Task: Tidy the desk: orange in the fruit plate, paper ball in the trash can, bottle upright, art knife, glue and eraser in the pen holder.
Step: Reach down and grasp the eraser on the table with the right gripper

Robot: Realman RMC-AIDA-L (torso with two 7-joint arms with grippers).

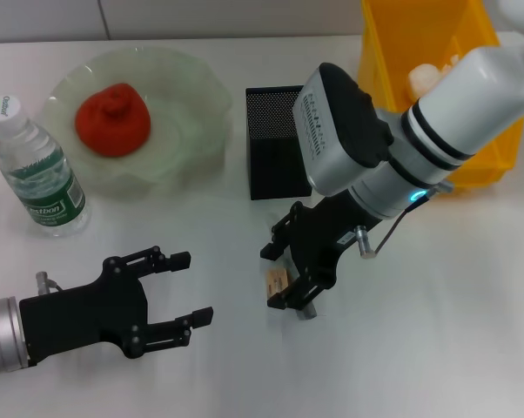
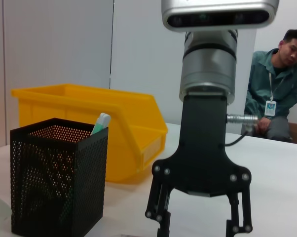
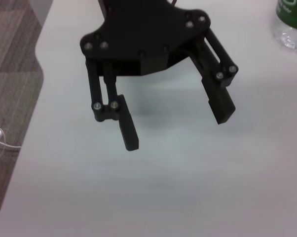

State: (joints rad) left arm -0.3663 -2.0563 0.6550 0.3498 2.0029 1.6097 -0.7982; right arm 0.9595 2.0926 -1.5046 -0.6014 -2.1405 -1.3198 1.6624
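The right tool (image 1: pixel 290 280) straddles the tan eraser (image 1: pixel 277 284) on the table (image 1: pixel 436 348), just in front of the black mesh pen holder (image 1: pixel 278 157) — jaws apart around it, not yet clamped. This looks like the eraser step; next comes closing, lifting and carrying to the holder. The left tool (image 1: pixel 185 289) waits spread wide, further left of the holder.

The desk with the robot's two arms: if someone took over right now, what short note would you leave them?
Right gripper: down at the table, jaws around the eraser; they are not yet closed on it.
Left gripper: open, idle near the front of the table.
Done: orange in the fruit plate, bottle upright, something white in the trash can.
Left: eraser into the pen holder, which already holds at least one item.
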